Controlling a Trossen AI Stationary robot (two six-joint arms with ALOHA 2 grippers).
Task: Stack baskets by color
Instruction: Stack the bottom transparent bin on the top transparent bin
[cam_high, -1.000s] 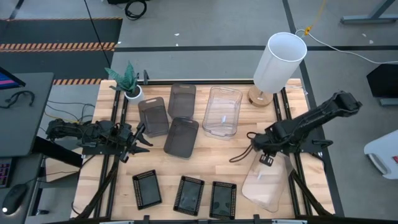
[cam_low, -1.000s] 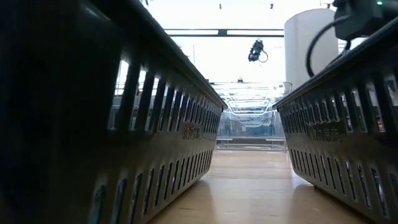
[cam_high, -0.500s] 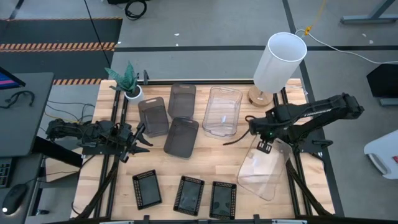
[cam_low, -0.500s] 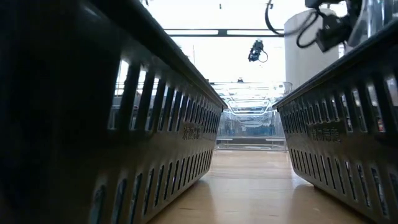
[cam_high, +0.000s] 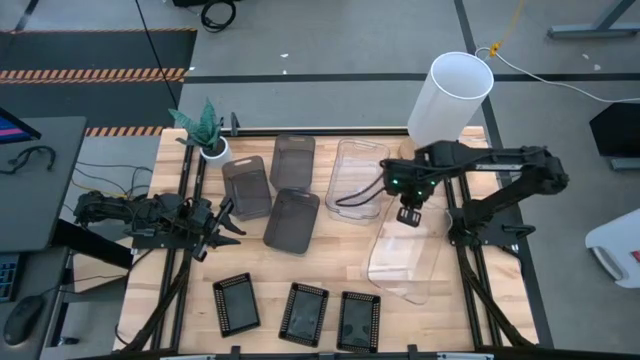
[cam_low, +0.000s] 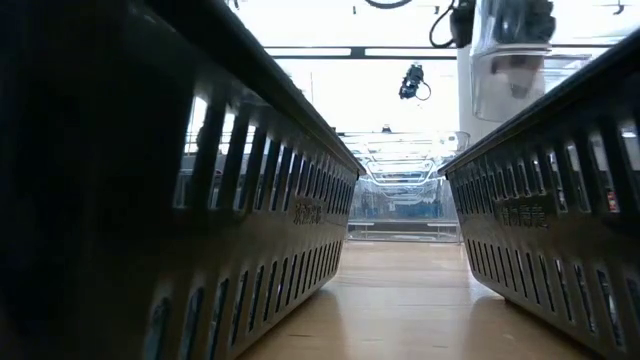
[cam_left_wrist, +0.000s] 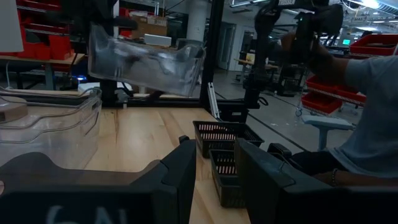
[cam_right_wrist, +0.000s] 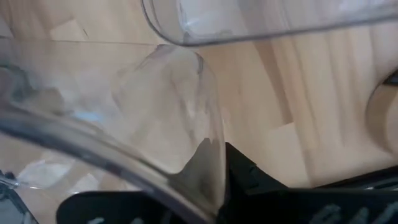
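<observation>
My right gripper (cam_high: 408, 215) is shut on a clear basket (cam_high: 405, 258), held above the table's right half; it also shows in the left wrist view (cam_left_wrist: 146, 53) and low view (cam_low: 510, 60). Another clear basket (cam_high: 357, 178) rests on its bottom just to the left. Three smoky grey baskets (cam_high: 246, 186) (cam_high: 292, 160) (cam_high: 291, 219) stand left of centre. Three black mesh baskets (cam_high: 236, 304) (cam_high: 303, 313) (cam_high: 358, 320) line the near edge. My left gripper (cam_high: 225, 222) waits open at the table's left, touching nothing. My right gripper holds the clear basket by the rim of its far short end (cam_right_wrist: 186, 168), the wall caught between the two fingers (cam_right_wrist: 249, 177). The fingers come from above, pointing down. The basket is lifted clear of the table and tilts, its near end (cam_high: 398, 295) drooping lower.
A tall white cylinder (cam_high: 450, 100) on a wooden foot stands at the far right, close behind my right arm. A small potted plant (cam_high: 205, 130) sits at the far left corner. A person (cam_left_wrist: 367, 124) sits beyond the table's near edge.
My right gripper has risen and gone toward the table's far edge and left, toward the clear basket on the table, rolling a little. The clear basket it holds has come up off the table's near right and now hangs clear, tilted.
</observation>
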